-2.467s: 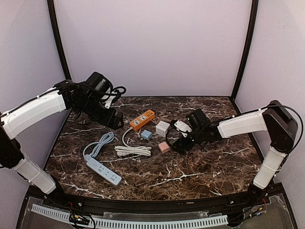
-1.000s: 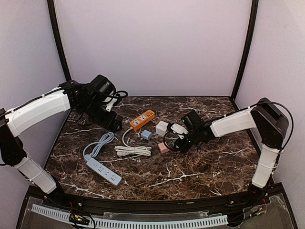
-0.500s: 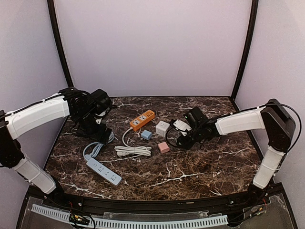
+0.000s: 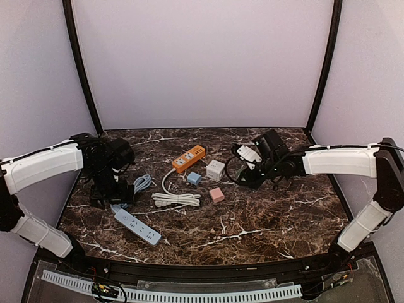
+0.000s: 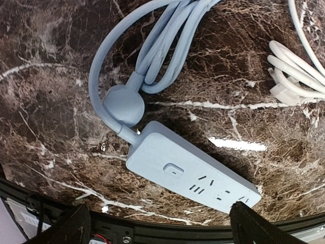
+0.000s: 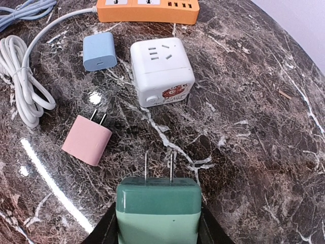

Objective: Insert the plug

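Plug (image 6: 158,203): green plastic adapter, blocky body with rounded corners. Darker teal band along the front edge, paler mint face behind it, one small dark dot on that face. Two flat, straight metal prongs, parallel, projecting from the front edge.

Location: right-centre of the dark, white-veined marble surface (image 6: 254,127), pinched at both sides between the black fingers (image 6: 107,231) of the right claw (image 6: 158,231). Prongs aimed toward the white cube socket block (image 6: 161,70), apart from it and not seated in any socket. Height above the surface: not determinable from the wrist view.

Ahead of the prongs:
- White cube socket block, slots on the top face, round button and red-orange sticker on the near face.
- Small light-blue square adapter (image 6: 99,52), just left of the cube.
- Orange power strip (image 6: 147,10), beyond both.
- Pink square adapter (image 6: 87,140), lying flat to the front left of the plug, own two prongs pointing toward the gap between the light-blue adapter and the cube.
- Bundled white cable (image 6: 23,76), at the far left.

Left claw (image 5: 160,226): spread wide, gripping nothing, hanging over the blue-grey power strip (image 5: 193,178) near the left front of the surface. One push button and several slot groups on the strip's top face. Round blue plug (image 5: 123,104) lying against the strip's cable end, blue cable (image 5: 167,40) looped beyond.
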